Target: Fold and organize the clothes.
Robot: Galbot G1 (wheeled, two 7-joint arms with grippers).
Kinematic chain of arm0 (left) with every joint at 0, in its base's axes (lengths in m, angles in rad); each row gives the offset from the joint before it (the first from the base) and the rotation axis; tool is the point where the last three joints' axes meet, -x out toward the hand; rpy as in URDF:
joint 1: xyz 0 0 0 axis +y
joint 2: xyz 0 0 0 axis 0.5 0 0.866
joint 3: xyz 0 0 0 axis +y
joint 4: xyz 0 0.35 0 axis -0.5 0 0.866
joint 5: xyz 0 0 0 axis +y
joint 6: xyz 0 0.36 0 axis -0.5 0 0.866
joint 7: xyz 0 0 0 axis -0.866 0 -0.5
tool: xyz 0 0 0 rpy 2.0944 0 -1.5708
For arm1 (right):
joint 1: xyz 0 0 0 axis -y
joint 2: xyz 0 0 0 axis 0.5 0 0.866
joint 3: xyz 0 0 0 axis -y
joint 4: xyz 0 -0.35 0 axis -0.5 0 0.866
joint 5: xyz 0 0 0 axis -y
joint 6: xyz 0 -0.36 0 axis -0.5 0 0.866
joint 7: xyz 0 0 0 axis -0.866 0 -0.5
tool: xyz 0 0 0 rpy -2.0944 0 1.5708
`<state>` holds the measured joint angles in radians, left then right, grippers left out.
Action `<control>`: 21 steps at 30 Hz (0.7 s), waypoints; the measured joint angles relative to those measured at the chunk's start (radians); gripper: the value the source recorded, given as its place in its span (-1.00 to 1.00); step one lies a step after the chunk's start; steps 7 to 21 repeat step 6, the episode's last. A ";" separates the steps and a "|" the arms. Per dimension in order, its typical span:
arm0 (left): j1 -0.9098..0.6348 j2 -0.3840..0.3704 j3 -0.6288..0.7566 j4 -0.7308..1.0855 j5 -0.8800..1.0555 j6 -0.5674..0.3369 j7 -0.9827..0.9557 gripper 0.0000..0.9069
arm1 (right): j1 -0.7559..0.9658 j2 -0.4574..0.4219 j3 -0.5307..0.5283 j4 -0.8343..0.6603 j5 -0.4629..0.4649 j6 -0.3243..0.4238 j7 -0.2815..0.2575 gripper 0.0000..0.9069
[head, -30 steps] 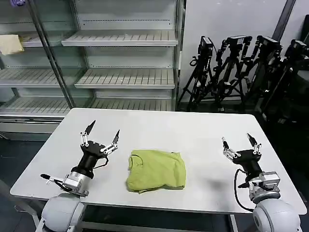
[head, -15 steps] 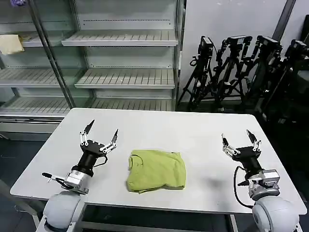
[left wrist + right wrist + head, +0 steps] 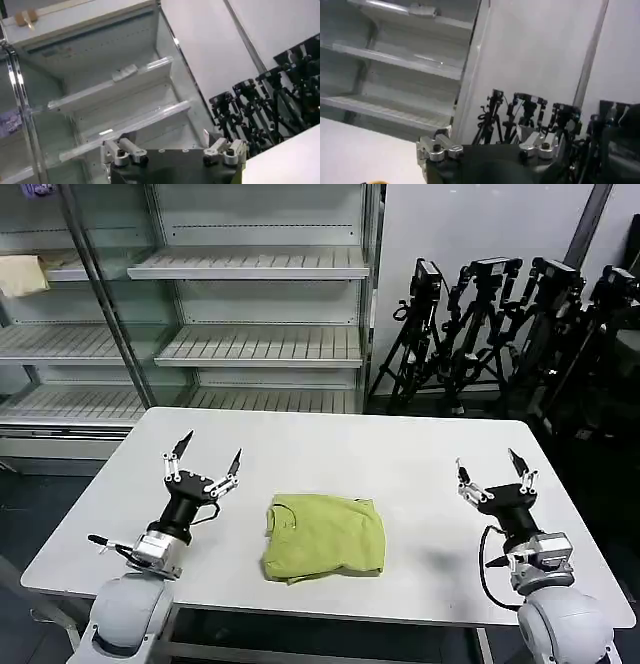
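Two grippers sit raised above my table, and both have their thin dark fingers spread wide, grasping nothing. My left gripper (image 3: 205,460) stands off the near left part of the tabletop, its pointed fingertips aimed up and away from me, with a black wrist and a metal collar behind it. My right gripper (image 3: 492,469) mirrors it on the near right side, equally splayed, a black cable looping down from its wrist.

Between them, nearer the left gripper but apart from both, lies the T-shirt (image 3: 323,536). It is lime yellow-green, soft cotton, folded into a compact, roughly square bundle with rounded corners and shallow creases; the ribbed collar shows at its left edge. It rests flat near the front edge of the table (image 3: 340,444), a smooth white top with rounded corners.

Beyond the table stands a glass-fronted display cabinet (image 3: 200,304) with pale slatted shelves; a cream cloth (image 3: 20,274) sits on an upper shelf at far left. To the right, a cluster of black tripods (image 3: 500,324) leans against a white wall. In both wrist views I see the shelving and tripods past the gripper bases.
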<state>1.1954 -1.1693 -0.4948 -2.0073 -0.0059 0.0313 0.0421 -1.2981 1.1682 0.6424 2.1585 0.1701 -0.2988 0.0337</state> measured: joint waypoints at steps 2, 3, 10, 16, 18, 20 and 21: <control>0.000 0.003 0.000 0.001 -0.001 0.002 0.000 1.00 | 0.005 0.001 -0.004 -0.005 -0.010 0.006 0.001 1.00; 0.001 0.004 -0.001 0.001 -0.003 0.003 0.000 1.00 | 0.007 0.001 -0.005 -0.007 -0.015 0.008 0.001 1.00; 0.003 0.004 -0.001 0.000 -0.009 0.010 0.000 1.00 | 0.009 0.001 -0.008 -0.013 -0.028 0.017 -0.001 1.00; 0.003 0.004 -0.001 0.000 -0.009 0.010 0.000 1.00 | 0.009 0.001 -0.008 -0.013 -0.028 0.017 -0.001 1.00; 0.003 0.004 -0.001 0.000 -0.009 0.010 0.000 1.00 | 0.009 0.001 -0.008 -0.013 -0.028 0.017 -0.001 1.00; 0.003 0.004 -0.001 0.000 -0.009 0.010 0.000 1.00 | 0.009 0.001 -0.008 -0.013 -0.028 0.017 -0.001 1.00; 0.003 0.004 -0.001 0.000 -0.009 0.010 0.000 1.00 | 0.009 0.001 -0.008 -0.013 -0.028 0.017 -0.001 1.00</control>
